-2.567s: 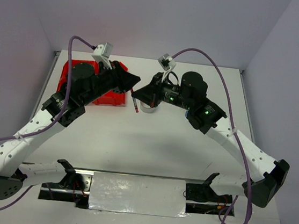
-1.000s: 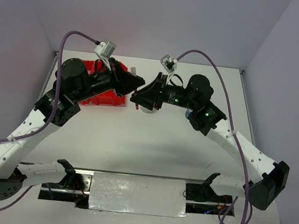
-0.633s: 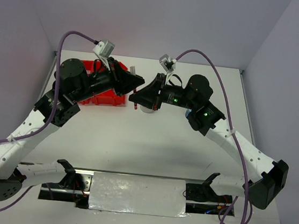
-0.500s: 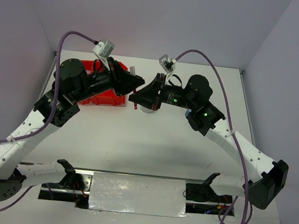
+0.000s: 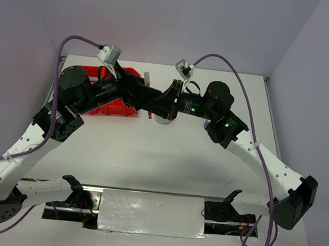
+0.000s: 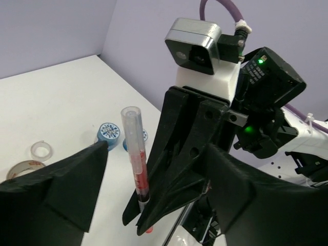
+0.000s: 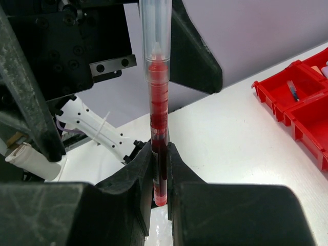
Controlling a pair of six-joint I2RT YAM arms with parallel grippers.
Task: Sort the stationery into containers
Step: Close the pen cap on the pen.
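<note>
The right tool (image 7: 159,161) is closed on a thin red pen (image 7: 158,97) with a clear plastic upper part, pinching it near its red lower end. In both wrist views the pen's long axis runs nearly upright, leaning a little. The clear, blunt end points up and the red end points down between the black fingers (image 7: 141,169).

The left tool (image 6: 156,151) stands wide open. One jaw is on each side of the pen, and neither jaw touches it. The pen is held in the air above the white table (image 7: 230,138), between the two arms and to the right of the bright red plastic bin block (image 5: 119,107). In the top view the tools hide only its middle.

On the table behind the pen lie two round blue-white tubs (image 6: 108,131), a clear tape ring (image 6: 41,150) and a grey tape ring (image 6: 25,167).
</note>
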